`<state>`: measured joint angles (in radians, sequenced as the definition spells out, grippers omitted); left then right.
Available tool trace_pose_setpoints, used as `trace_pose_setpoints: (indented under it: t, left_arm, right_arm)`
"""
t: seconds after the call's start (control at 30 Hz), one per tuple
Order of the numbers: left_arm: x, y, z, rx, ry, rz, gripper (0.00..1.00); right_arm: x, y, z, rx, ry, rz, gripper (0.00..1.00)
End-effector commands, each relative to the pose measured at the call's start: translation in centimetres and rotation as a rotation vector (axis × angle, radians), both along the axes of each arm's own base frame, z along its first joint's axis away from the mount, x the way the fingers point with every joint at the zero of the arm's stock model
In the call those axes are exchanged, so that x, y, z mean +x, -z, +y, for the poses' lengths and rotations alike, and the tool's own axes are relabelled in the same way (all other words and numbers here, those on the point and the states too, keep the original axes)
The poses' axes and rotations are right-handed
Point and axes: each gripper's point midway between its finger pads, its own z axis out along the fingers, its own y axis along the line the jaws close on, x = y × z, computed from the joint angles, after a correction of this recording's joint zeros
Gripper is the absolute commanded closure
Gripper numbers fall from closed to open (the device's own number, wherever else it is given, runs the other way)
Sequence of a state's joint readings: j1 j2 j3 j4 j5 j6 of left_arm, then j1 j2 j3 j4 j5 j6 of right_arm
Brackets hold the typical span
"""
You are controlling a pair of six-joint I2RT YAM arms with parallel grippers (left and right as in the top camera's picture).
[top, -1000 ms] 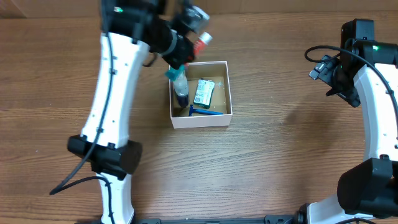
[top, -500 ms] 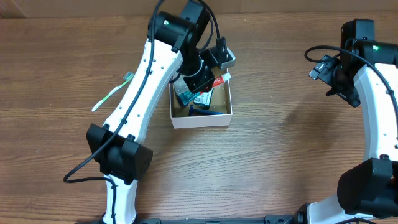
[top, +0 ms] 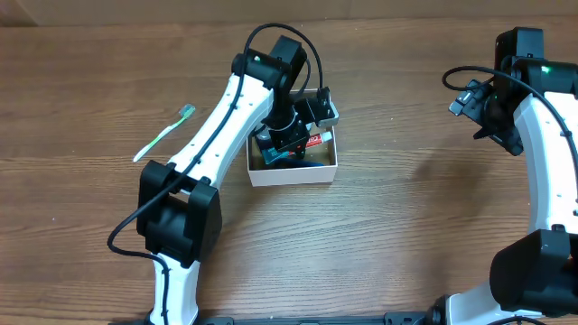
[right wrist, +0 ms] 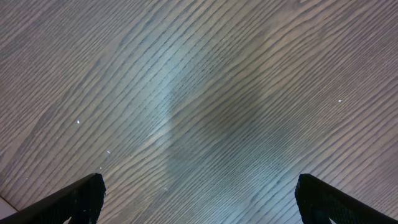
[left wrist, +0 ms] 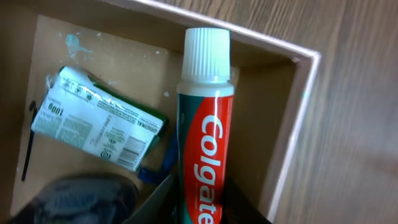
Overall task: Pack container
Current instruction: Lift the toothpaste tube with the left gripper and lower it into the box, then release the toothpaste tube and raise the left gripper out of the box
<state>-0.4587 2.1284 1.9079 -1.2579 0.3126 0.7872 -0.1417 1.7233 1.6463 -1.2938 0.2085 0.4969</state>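
Note:
The container point(top: 292, 173) is a shallow white box with a brown cardboard floor, at mid table. My left gripper point(top: 293, 135) is down inside it, shut on a red and green Colgate toothpaste tube point(left wrist: 203, 155) with a white cap pointing at the right wall. A green-and-white packet point(left wrist: 96, 121) lies on the floor of the box, with a blue item point(left wrist: 149, 174) and a dark bottle point(left wrist: 68, 199) beside it. My right gripper point(right wrist: 199, 199) is open and empty over bare wood at the far right.
A green toothbrush point(top: 163, 135) lies on the table left of the box. The left arm point(top: 217, 117) reaches over the box from the front left. The right arm point(top: 542, 117) stands along the right edge.
My left gripper has swung from the box's back left corner down into the box with the toothpaste. The toothbrush came into view as the arm moved. The right arm has not moved.

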Motion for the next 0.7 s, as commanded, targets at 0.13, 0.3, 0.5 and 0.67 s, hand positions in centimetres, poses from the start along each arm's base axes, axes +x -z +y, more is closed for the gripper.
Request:
trace_pose_setpoints:
  t: [0.13,0.3,0.5,0.67]
  left_arm:
    - [-1.1,2.2,0.2,0.011,0.172,-0.034,0.76]
    - [-1.1,3.3,0.2,0.009,0.194,-0.044,0.76]
    - [-1.3,4.1,0.3,0.008,0.303,-0.074,0.81]
    - [-1.1,4.1,0.2,-0.003,0.408,-0.119,0.87]
  right_arm:
    - [0.1,-0.5,0.0,-0.002,0.004,-0.021,0.0]
    - [0.1,-0.5,0.0,-0.002,0.004,-0.021,0.0]
    - [0.1,-0.5,0.0,-0.002,0.004,-0.021,0.0]
    - [0.1,-0.5,0.0,-0.002,0.004,-0.021,0.0]
